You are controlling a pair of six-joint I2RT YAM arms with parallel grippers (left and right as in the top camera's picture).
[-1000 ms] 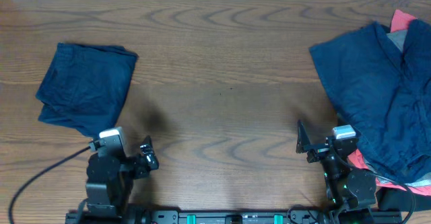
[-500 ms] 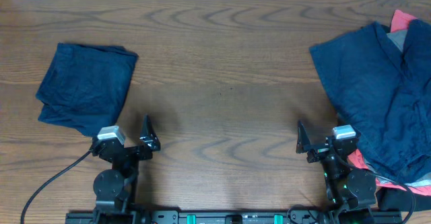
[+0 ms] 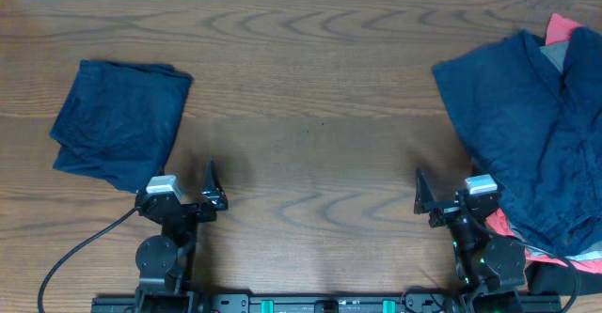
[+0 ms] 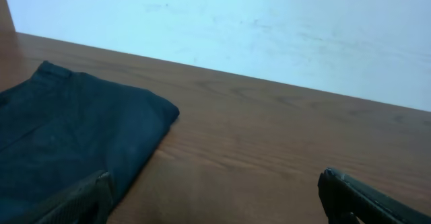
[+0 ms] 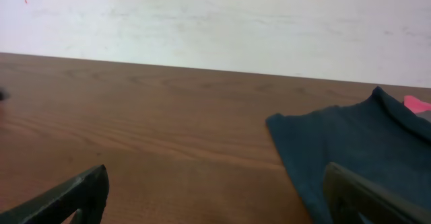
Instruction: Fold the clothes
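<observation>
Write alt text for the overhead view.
A folded navy garment lies left on a wooden table; a rumpled navy pile with pink cloth showing sits right. The left arm's fingers and right arm's fingers stand open, empty, at the near edge.

Arms tucked low — left end effector [image 3: 185, 196] and right end effector [image 3: 450, 198] agape.

Soft, even light from above covers the brown wood-grain surface [image 3: 320, 87] in the overhead view, without glare; one faint, blurred shadow lies on the wood at lower left. The folded dark navy cloth [image 3: 118, 125] and the loose navy heap [image 3: 527, 134] look nearly flat, their creases dim. Both wrist views are softer: the pale wall [image 5: 215, 15] is washed bright, bluish on the left, and the left pincer [image 4: 215, 183] and right pincer [image 5: 217, 173] show black fingers [image 4: 74, 204] blurred at the bottom corners.
</observation>
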